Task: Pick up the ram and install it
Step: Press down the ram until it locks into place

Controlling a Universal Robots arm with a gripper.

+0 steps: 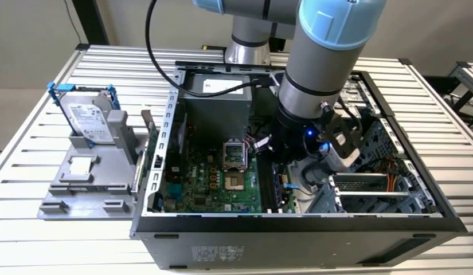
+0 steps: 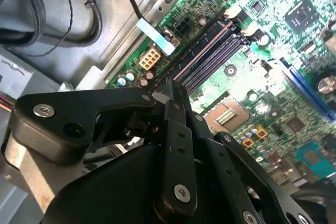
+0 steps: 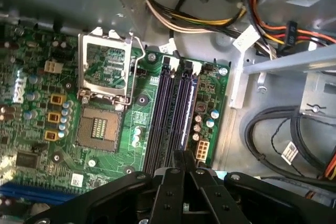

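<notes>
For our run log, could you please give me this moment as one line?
gripper: low inside computer case | over: black memory slots beside processor socket | ram: hold not discernible | hard drive: outside on stand

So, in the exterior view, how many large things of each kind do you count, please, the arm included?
Hard drive in a blue frame: 1
Grey holder under it: 1
Open computer case: 1
Robot arm reaching into the case: 1
Total: 4
</notes>
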